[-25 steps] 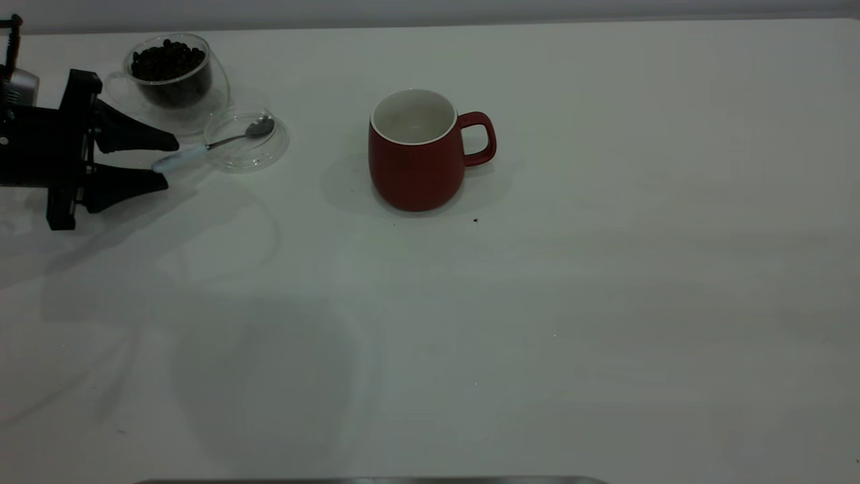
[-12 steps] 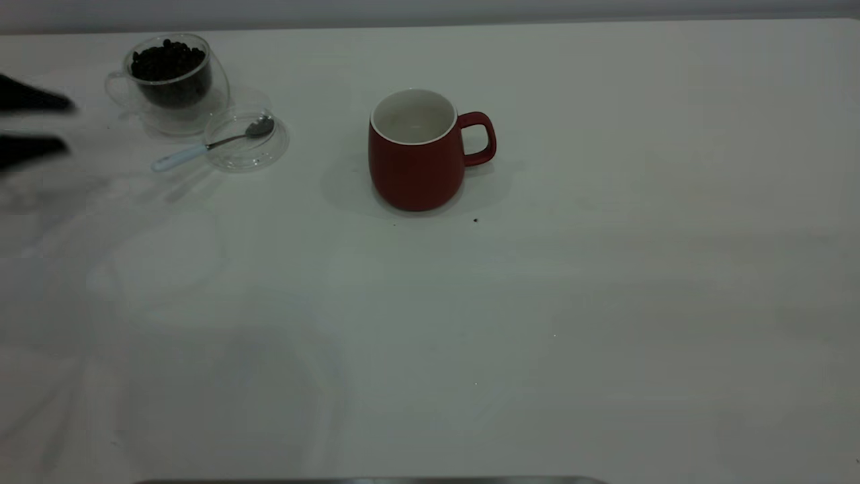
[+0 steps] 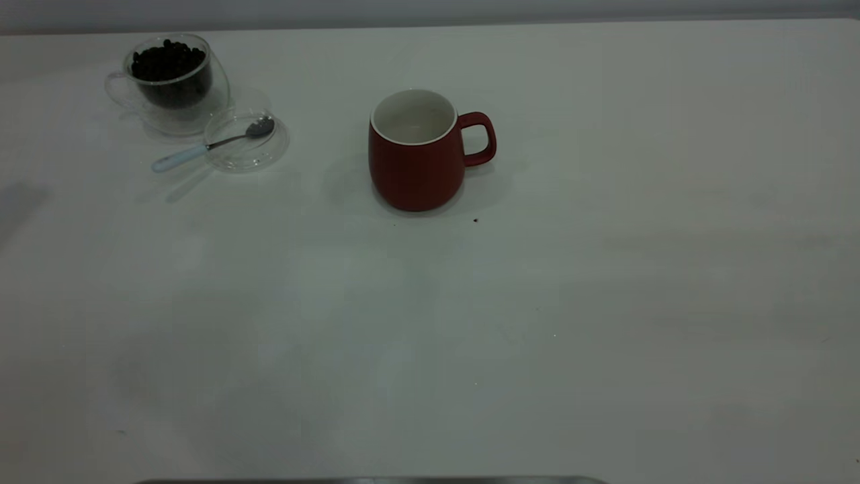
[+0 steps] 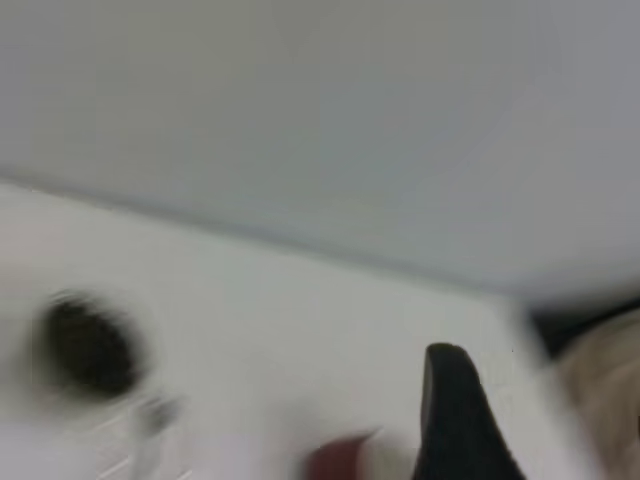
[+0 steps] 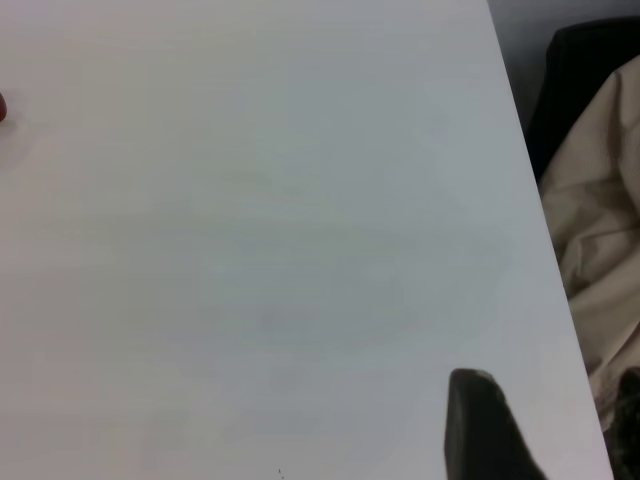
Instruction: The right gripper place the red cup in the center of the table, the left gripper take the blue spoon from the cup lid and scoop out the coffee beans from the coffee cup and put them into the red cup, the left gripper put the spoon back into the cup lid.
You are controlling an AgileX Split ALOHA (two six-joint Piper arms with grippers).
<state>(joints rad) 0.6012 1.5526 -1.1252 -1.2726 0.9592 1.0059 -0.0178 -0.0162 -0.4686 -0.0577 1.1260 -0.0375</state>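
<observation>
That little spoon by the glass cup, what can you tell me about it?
The blue spoon is a small teaspoon with a shiny metal bowl and thin neck and a pale blue-white handle. It lies flat and slanted: its bowl rests inside the clear cup lid, while the handle sticks out over the lid's rim onto the table. It sits just in front of the coffee cup of beans. No gripper touches it.
</observation>
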